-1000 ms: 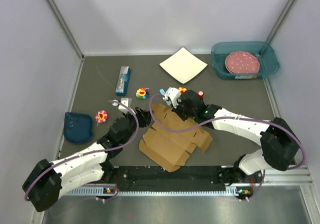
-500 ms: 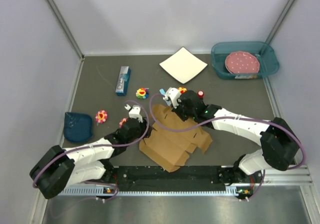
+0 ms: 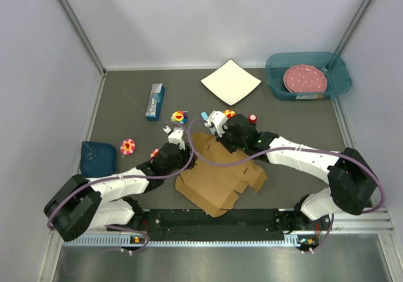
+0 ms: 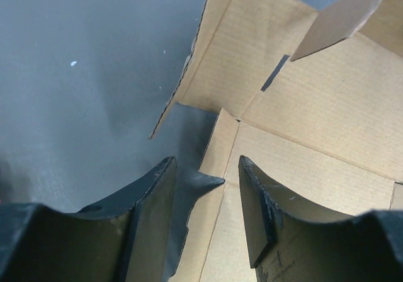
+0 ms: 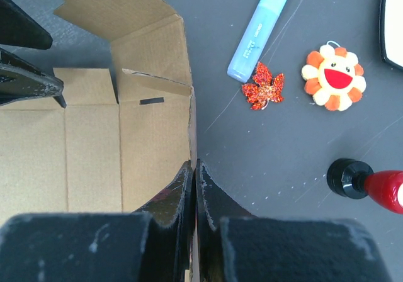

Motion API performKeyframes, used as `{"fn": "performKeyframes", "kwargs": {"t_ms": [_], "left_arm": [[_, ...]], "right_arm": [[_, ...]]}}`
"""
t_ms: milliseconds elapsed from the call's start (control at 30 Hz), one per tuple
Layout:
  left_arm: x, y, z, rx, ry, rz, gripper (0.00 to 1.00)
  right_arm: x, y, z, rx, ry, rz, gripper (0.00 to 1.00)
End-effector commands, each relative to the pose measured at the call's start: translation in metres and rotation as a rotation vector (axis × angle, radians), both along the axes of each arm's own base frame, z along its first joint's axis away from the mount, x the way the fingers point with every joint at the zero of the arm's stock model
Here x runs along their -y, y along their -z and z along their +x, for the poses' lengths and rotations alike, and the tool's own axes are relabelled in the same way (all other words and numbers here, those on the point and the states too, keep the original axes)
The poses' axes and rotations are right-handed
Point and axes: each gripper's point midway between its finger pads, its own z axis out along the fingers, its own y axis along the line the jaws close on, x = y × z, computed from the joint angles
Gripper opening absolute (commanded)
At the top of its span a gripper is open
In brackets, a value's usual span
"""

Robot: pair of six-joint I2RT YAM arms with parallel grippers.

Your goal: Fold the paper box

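Though mostly flat, brown corrugated paper box (image 3: 220,178), some flaps raised.

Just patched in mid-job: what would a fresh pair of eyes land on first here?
The brown paper box lying partly folded at table centre. The right gripper is pinched shut on an upright flap at its far edge, while the left gripper hangs open over its left edge. Next, the teal bin holding a pink dotted plate in the far right corner.
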Motion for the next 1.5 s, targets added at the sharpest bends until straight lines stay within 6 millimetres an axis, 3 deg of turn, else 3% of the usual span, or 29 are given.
{"fn": "performKeyframes", "kwargs": {"t_ms": [0,267,400,567,800,933,1100,1267,1467], "left_arm": [[0.018,-0.023,0.015,0.064,0.038,-0.024,0.5],[0.018,0.001,0.011,-0.005,0.031,-0.002,0.46],[0.025,-0.003,0.012,0.005,0.055,-0.035,0.41],[0.037,-0.017,0.009,0.032,0.103,-0.096,0.22],[0.051,-0.023,-0.002,0.036,0.175,-0.148,0.09],[0.069,-0.023,-0.022,0.036,0.278,-0.163,0.09],[0.085,-0.004,-0.04,0.009,0.351,-0.081,0.13],[0.087,0.017,-0.044,-0.024,0.334,-0.018,0.25],[0.088,0.029,-0.048,-0.05,0.335,0.001,0.28]], "right_arm": [[-0.018,-0.018,0.003,0.023,-0.021,0.048,0.0],[-0.02,-0.016,0.002,0.018,-0.027,0.047,0.0],[-0.02,-0.017,0.001,0.022,-0.029,0.046,0.0],[-0.02,-0.017,0.002,0.022,-0.024,0.044,0.0],[-0.018,-0.016,0.002,0.023,-0.015,0.041,0.0],[-0.018,-0.017,0.002,0.025,-0.014,0.044,0.0],[-0.018,-0.016,0.001,0.017,-0.012,0.043,0.0],[-0.017,-0.015,-0.002,0.017,-0.011,0.038,0.0],[-0.015,-0.013,-0.003,0.011,-0.007,0.031,0.0]]}}
